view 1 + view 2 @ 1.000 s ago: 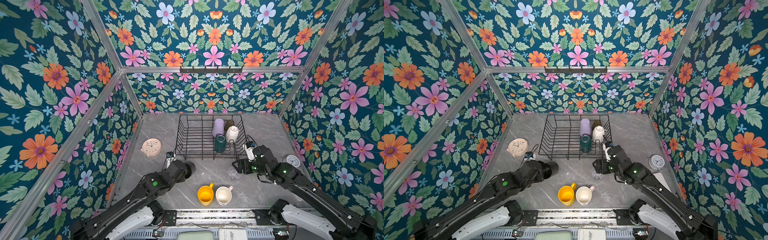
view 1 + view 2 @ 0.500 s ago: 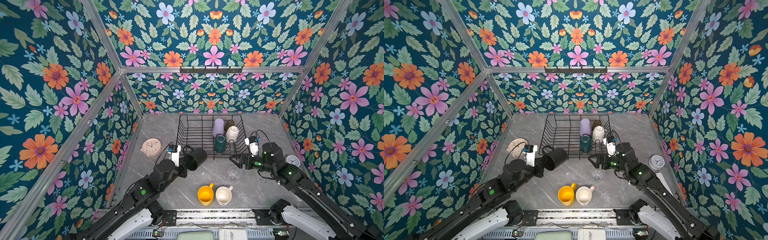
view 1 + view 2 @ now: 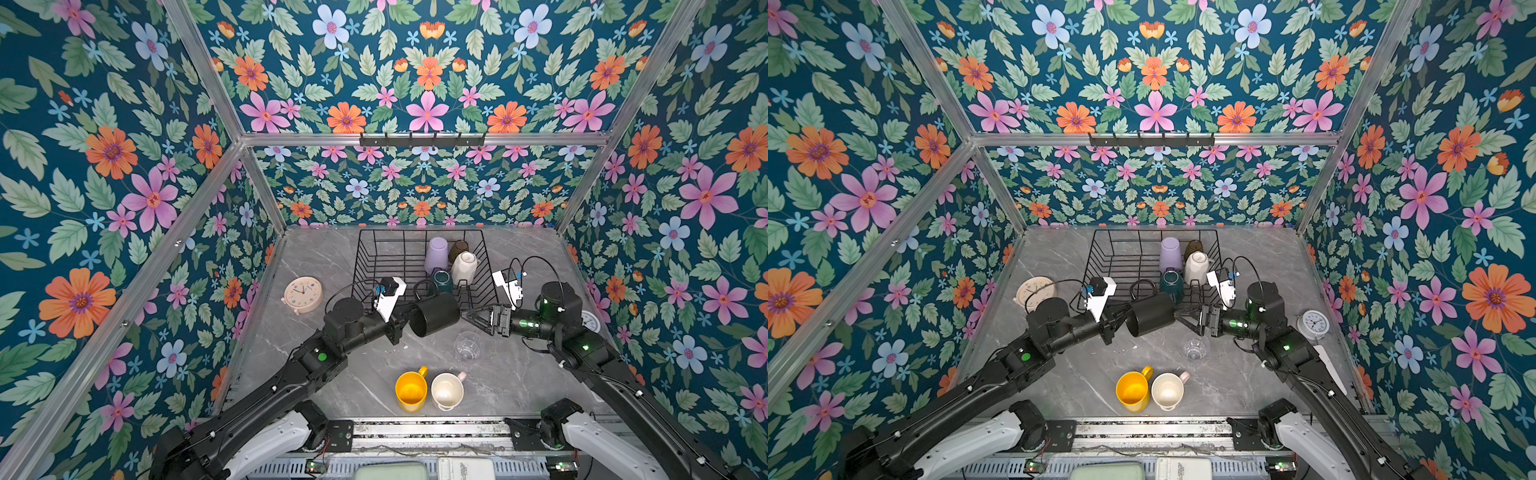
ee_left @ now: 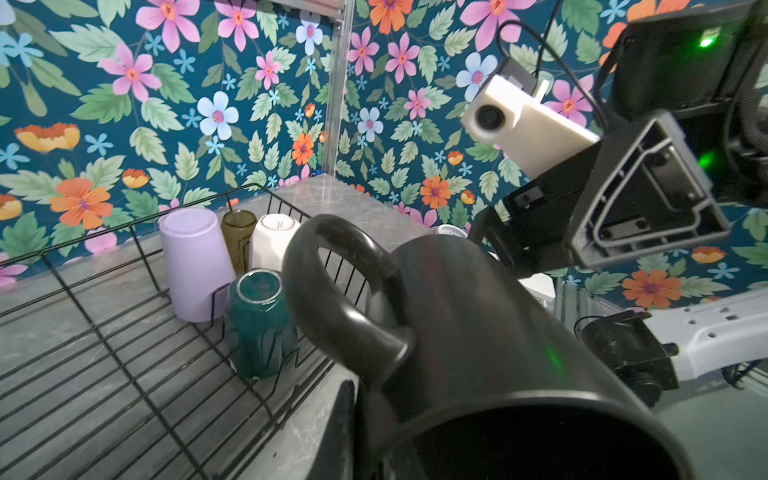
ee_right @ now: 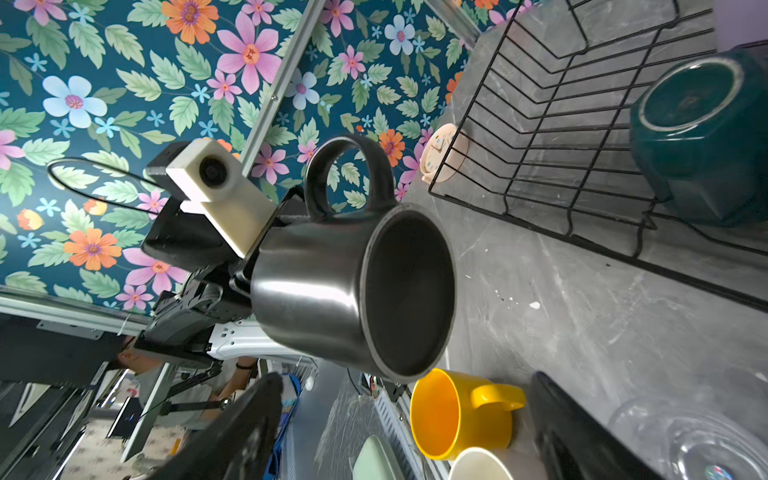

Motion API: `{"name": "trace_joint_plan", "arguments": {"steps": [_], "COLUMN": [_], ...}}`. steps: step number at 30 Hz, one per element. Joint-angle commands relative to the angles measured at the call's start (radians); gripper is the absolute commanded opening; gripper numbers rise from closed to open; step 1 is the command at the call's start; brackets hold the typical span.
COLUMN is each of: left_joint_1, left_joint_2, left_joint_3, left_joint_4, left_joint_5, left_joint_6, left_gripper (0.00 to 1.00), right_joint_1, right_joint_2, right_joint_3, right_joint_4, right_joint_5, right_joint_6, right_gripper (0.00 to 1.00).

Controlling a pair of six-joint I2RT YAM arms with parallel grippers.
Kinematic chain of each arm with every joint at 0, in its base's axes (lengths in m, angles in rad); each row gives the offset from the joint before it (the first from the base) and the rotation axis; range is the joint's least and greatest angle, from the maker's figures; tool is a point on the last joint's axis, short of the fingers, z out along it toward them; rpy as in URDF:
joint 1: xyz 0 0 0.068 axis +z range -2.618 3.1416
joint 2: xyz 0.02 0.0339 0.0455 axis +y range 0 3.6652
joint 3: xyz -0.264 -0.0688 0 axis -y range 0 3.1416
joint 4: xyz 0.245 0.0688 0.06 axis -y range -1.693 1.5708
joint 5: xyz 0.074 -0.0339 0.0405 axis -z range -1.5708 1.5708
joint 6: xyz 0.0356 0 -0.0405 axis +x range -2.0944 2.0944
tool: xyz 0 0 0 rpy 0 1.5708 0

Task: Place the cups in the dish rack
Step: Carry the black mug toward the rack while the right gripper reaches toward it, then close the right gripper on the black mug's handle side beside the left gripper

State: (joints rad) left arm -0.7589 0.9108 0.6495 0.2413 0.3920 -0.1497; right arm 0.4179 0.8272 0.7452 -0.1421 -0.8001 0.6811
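My left gripper (image 3: 402,323) is shut on the black mug (image 3: 435,318), which hangs on its side above the table, just in front of the dish rack (image 3: 362,258); the mug fills the left wrist view (image 4: 478,332). My right gripper (image 3: 466,316) stands open, empty, its tips pointing at the mug from the right, a small gap away. Inside the rack stand, upside down, the lilac tumbler (image 3: 436,254), olive-brown tumbler (image 3: 458,248), white mug (image 3: 464,268) and dark-green mug (image 3: 442,281). On the table are the clear glass (image 3: 468,347), yellow mug (image 3: 410,390) and pale-pink mug (image 3: 448,390).
A round pink clock (image 3: 302,294) lies left of the rack and a round white clock (image 3: 590,321) sits by the right wall behind the right arm. A black hook rail (image 3: 422,139) hangs on the back wall. The rack's left half holds nothing.
My left gripper has lifted the black mug off the table and carried it right, toward the rack's front. The right gripper has risen from beside the clear glass, opened wider and turned toward the mug.
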Motion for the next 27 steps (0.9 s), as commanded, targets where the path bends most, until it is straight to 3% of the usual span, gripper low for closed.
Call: {"name": "trace_joint_plan", "arguments": {"steps": [1, 5, 14, 27], "left_joint_1": [0.065, 0.152, 0.167, 0.17], "left_joint_2": [0.027, 0.057, 0.126, 0.207], "left_joint_3": [0.0, -0.022, -0.008, 0.014], "left_joint_4": [0.232, 0.365, 0.419, 0.497], "left_joint_5": [0.248, 0.387, 0.515, 0.587], "left_joint_6": [-0.05, -0.155, -0.186, -0.232], "left_gripper": [0.0, 0.0, 0.0, 0.0], "right_joint_1": [-0.003, -0.011, -0.022, -0.022], "right_joint_2": [0.012, 0.024, 0.044, 0.111], "right_joint_3": [0.002, 0.015, 0.023, 0.025], "right_joint_4": [0.087, 0.115, 0.21, 0.305], "right_joint_5": [-0.074, -0.094, -0.131, -0.209], "right_joint_6": [0.027, 0.032, 0.076, 0.131], "right_gripper": [0.93, 0.96, 0.99, 0.99]}}
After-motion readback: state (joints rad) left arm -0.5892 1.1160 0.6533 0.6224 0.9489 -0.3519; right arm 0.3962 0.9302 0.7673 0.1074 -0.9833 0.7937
